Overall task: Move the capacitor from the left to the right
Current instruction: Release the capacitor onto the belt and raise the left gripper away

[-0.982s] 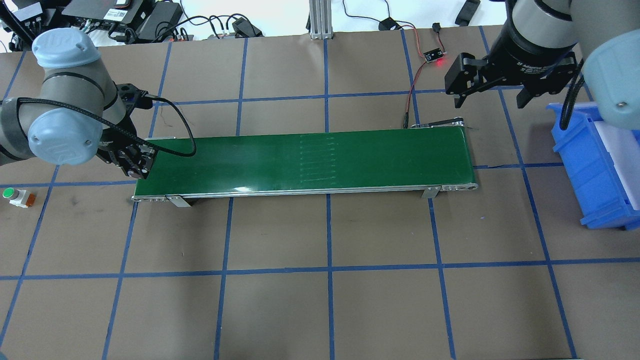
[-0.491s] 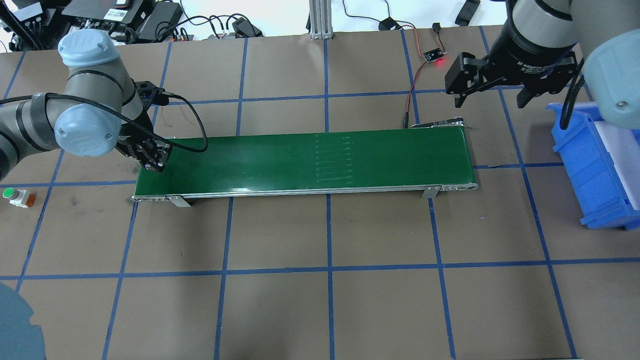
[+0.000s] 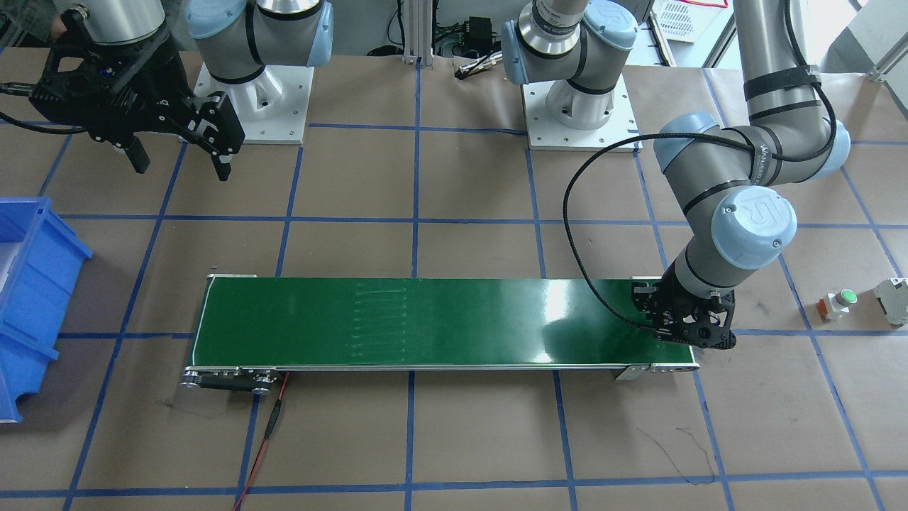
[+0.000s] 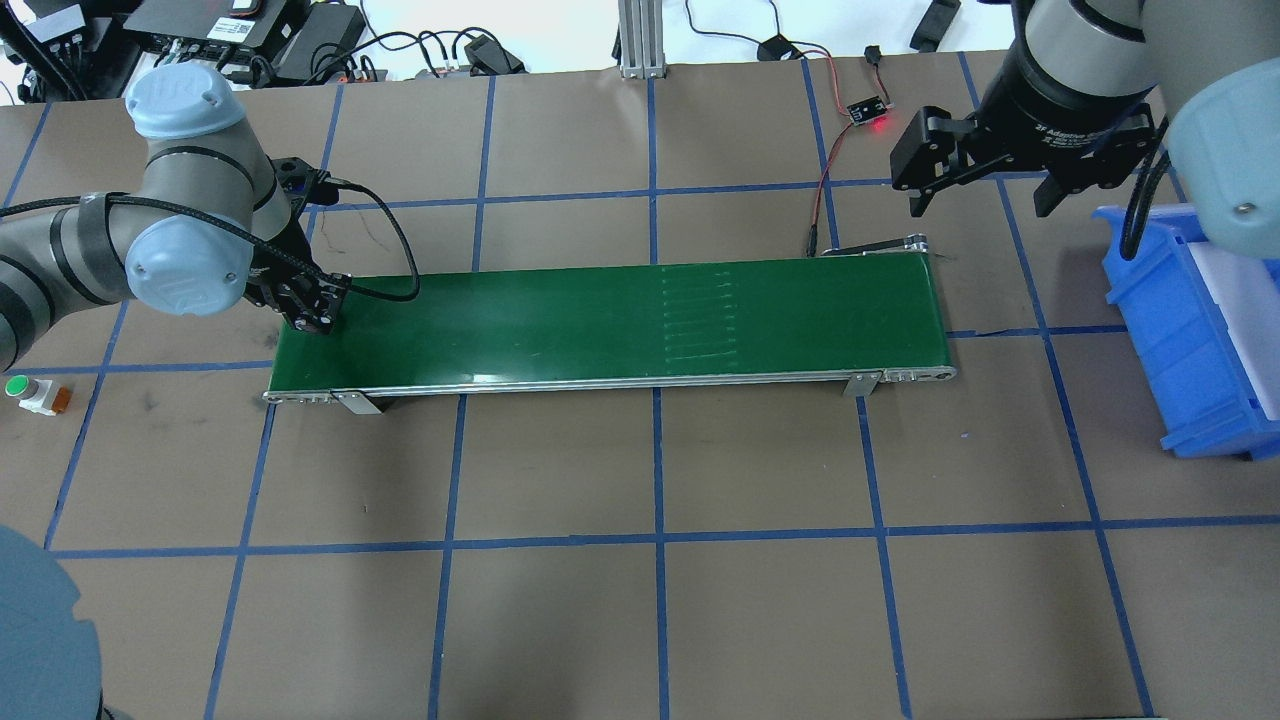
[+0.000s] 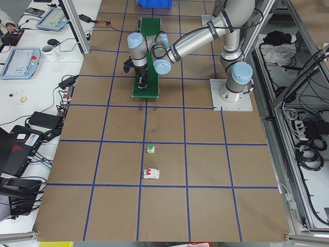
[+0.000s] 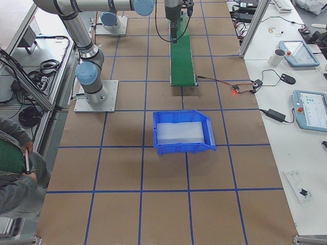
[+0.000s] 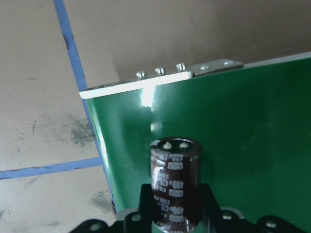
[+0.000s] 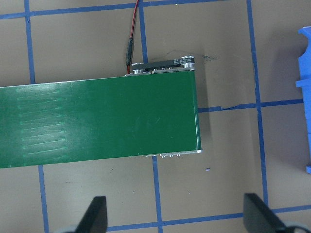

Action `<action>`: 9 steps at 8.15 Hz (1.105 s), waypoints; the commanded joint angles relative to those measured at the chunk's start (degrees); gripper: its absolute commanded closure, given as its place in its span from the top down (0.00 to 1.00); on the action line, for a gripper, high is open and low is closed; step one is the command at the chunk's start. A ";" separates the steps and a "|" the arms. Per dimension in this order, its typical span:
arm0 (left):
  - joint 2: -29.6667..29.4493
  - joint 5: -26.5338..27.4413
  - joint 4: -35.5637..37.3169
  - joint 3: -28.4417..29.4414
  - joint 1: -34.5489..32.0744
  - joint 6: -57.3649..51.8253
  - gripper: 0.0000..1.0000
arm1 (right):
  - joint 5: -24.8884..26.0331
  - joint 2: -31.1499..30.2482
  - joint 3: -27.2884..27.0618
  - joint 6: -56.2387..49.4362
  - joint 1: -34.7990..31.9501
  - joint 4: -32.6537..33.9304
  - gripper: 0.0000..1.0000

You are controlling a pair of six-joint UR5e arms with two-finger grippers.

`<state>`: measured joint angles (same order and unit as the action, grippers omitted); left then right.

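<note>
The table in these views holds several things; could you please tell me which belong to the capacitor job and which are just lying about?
Job in hand: capacitor, gripped in the left pincer; green conveyor belt beneath it; open right pincer; probably the blue bin.

Lying about: green-topped push button; white-grey blocky component; small circuit board with a red light.

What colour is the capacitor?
The capacitor is dark brown with pale markings; the left wrist view shows it best.

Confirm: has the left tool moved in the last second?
Yes. Overhead, the left tool moved right, from the left end of the long green conveyor belt further over it.
</note>
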<state>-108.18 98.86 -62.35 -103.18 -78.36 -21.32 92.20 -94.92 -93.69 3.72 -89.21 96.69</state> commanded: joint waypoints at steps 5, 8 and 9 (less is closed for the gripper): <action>0.34 0.19 0.57 -0.09 0.14 6.73 0.07 | 0.00 0.00 -0.09 0.15 -0.08 -0.19 1.00; -0.28 0.10 0.92 -0.44 0.14 6.82 0.16 | 0.00 0.00 -0.09 0.15 0.00 -0.19 1.00; -0.54 0.10 1.00 -0.53 0.14 6.73 0.24 | 0.00 0.00 -0.09 0.15 0.00 -0.19 1.00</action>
<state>-108.24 98.98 -61.51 -103.55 -78.22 -14.52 92.20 -94.92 -93.78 3.86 -89.24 96.50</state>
